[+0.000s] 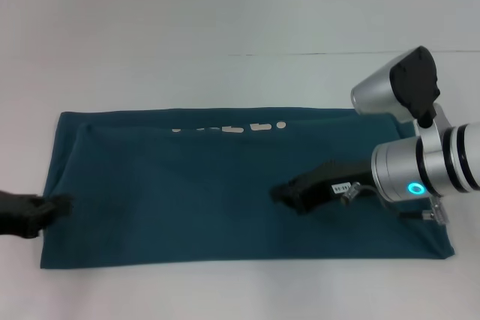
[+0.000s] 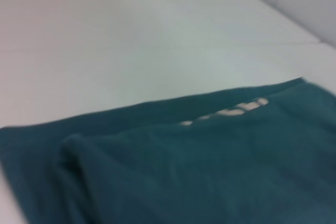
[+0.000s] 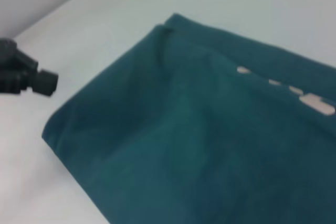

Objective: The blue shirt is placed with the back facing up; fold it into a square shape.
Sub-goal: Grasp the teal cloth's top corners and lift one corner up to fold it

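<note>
The blue shirt [image 1: 225, 192] lies flat on the table as a long rectangle, its sides folded in, and a fold ridge runs near its left end. Small white marks [image 1: 229, 128] show along its far edge. My left gripper [image 1: 58, 206] is at the shirt's left edge, level with its middle; the right wrist view shows this left gripper [image 3: 46, 81] a little off the cloth. My right gripper [image 1: 283, 192] hovers over the shirt, right of centre, pointing left. The shirt [image 2: 199, 166] fills the lower part of the left wrist view, and the shirt [image 3: 210, 140] also fills most of the right wrist view.
A white table [image 1: 225, 20] extends on all sides of the shirt, with a faint seam [image 1: 322, 53] at the far right. The silver right arm [image 1: 420, 162] covers the shirt's right end.
</note>
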`<state>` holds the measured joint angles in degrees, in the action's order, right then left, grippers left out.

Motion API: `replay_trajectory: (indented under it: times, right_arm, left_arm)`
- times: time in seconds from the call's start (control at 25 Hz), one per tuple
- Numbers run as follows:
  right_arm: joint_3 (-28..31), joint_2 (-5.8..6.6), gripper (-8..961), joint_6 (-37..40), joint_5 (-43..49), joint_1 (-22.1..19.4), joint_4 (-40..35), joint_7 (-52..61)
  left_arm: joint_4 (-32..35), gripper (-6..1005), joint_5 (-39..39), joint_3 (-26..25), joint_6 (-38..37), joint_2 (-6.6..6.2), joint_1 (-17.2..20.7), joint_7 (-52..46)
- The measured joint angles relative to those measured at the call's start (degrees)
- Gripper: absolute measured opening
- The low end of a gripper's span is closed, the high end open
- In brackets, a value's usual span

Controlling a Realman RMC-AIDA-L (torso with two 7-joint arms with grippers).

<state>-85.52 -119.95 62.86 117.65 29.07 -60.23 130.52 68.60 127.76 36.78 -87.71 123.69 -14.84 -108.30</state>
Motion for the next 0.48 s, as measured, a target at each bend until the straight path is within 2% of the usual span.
replay_trajectory:
  times: [0.2,0.36,0.48]
  right_arm:
    - [-0.05,0.05,16,0.28,-1.19,1.38,-0.22,-0.61]
    - [-0.23,-0.01,16,0.13,-1.11,2.68,0.03,-1.55]
    - [-0.18,-0.02,17,-0.56,-1.06,3.35,0.29,-2.77]
  left_arm:
    - [-3.07,45,4.34,-2.79,3.62,-1.12,-1.10,0.19]
    - [-5.63,45,10.06,-4.07,4.95,-2.40,-3.80,-0.41]
    - [-6.02,79,13.29,-3.88,4.89,-2.86,-5.44,-1.97]
